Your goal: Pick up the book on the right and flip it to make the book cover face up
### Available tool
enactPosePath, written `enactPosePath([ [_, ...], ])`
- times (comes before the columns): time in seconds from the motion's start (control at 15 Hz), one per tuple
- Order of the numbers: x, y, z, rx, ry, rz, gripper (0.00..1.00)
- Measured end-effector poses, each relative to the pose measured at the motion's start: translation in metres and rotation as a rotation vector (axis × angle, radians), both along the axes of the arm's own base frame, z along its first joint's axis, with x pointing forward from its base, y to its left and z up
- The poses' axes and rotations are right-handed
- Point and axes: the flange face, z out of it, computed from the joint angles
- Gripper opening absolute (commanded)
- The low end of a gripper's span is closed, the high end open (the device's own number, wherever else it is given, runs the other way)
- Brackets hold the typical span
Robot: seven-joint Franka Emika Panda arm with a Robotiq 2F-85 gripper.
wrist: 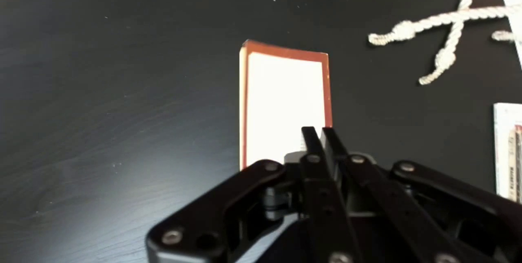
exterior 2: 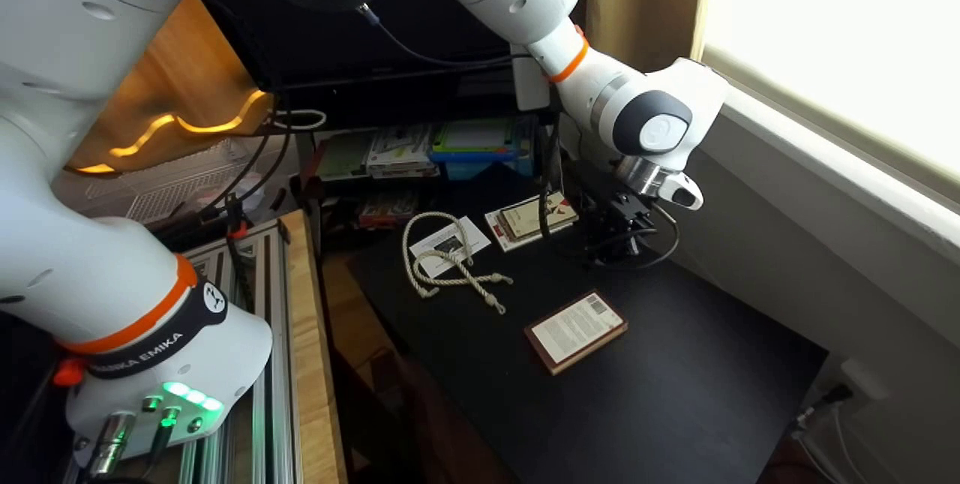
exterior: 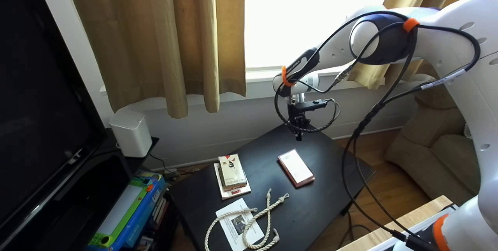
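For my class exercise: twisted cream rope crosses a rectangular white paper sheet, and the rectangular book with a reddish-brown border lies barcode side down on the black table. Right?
"Down" is wrong: an exterior view shows the book with a reddish-brown border lying with its barcode up on the black table. Cream rope does cross the white sheet.

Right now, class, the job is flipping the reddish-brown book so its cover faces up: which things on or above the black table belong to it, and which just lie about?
Belongs to the job:
reddish-brown book, back side up
gripper, holding nothing

Just lying about:
tan book
white booklet under it
cream rope
printed sheet beneath the rope
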Motion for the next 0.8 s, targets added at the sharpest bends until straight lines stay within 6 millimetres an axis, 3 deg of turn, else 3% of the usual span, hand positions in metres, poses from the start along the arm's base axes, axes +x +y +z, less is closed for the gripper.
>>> enactPosePath([
  [0.2,0.002,0.006,-0.003,-0.093,0.082,0.096,0.02],
  [0.27,0.002,0.007,-0.005,-0.127,0.107,0.128,0.33],
  [0.4,0.004,0.007,-0.011,-0.19,0.137,0.185,0.41],
  [0.8,0.014,0.001,-0.049,-0.209,-0.008,0.142,0.85],
])
